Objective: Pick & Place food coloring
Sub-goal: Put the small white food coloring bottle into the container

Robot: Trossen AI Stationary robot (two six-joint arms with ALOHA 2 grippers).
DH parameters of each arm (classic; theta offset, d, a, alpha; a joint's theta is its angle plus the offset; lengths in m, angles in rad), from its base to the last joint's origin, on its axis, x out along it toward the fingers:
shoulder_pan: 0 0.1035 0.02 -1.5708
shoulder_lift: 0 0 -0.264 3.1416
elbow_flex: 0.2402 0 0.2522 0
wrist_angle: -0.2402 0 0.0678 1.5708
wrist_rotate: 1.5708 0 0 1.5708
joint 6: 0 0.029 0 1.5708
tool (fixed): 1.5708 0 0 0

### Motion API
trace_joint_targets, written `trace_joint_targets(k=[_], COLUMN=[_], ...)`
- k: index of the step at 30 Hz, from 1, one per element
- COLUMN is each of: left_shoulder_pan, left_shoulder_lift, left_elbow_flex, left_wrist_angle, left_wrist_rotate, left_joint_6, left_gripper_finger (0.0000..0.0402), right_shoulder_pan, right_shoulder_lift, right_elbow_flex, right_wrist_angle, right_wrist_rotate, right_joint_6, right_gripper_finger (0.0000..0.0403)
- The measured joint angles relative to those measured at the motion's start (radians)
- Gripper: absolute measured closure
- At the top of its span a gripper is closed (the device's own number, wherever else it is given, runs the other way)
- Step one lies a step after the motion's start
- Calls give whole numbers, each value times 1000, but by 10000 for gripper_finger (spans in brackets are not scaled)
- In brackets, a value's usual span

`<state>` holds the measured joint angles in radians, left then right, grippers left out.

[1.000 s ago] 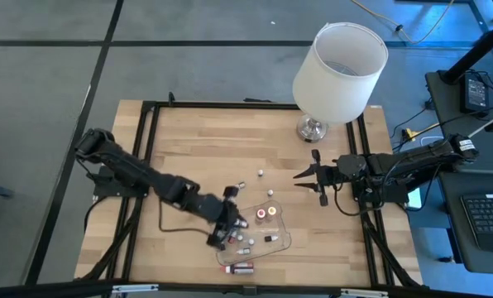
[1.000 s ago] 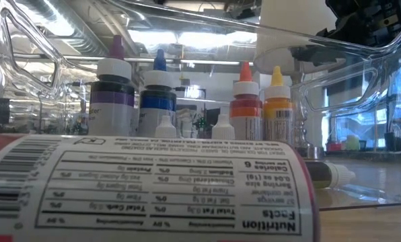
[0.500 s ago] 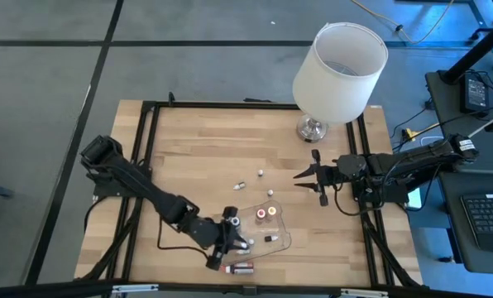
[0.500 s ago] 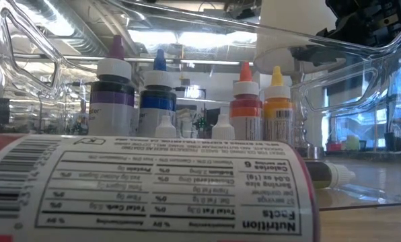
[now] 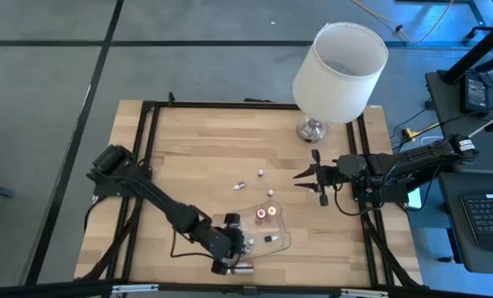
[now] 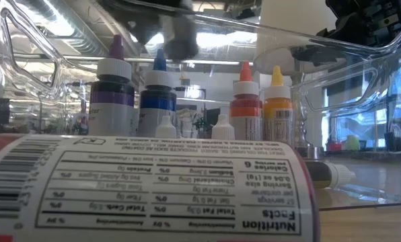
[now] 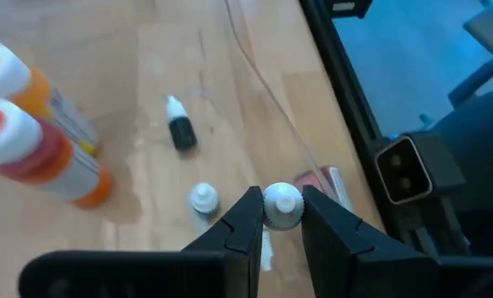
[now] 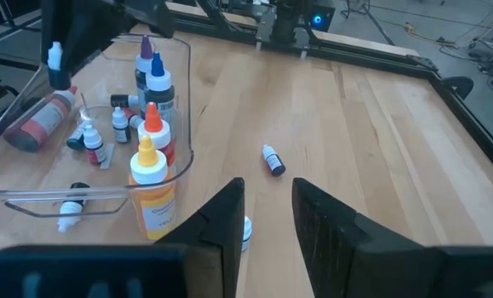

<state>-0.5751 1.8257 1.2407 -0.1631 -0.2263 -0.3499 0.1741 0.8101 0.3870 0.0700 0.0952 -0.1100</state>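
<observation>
Over the wooden table [image 5: 197, 157] — left gripper [image 7: 278, 217] pinches a white-capped bottle [image 7: 281, 204]; right gripper [image 8: 267, 217] waits, narrowly parted.

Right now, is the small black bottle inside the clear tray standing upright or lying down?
Lying down. The black bottle rests on its side on the tray floor, white cap pointing sideways, unlike the upright orange bottle.

The light wooden plank table [image 5: 205, 157] has a black metal frame, and a white drum lampshade [image 5: 339, 60] stands over a silvery base. In the clear plastic tray [image 8: 184, 99], tall bottles show orange [image 8: 150, 199], red, blue and purple-black bodies, beside a black white-capped tiny bottle [image 7: 179, 130].
</observation>
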Motion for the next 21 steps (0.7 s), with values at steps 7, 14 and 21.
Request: trace_joint_targets(k=[7,14,21], left_shoulder_pan=[-7,-7,-7], left_shoulder_lift=[13,13,13], left_elbow_flex=[0,0,0], left_wrist_angle=[-55,-86,-74], left_wrist_rotate=[12,13,15], left_joint_6=[-48,-52,-49], left_gripper_finger=[336,334,315], right_shoulder_pan=[0,0,0], right_shoulder_lift=[0,0,0], right_elbow_flex=[0,0,0], right_wrist_angle=[0,0,0], right_wrist_rotate=[0,0,0], right_joint_6=[0,0,0], right_gripper_finger=[296,296,296])
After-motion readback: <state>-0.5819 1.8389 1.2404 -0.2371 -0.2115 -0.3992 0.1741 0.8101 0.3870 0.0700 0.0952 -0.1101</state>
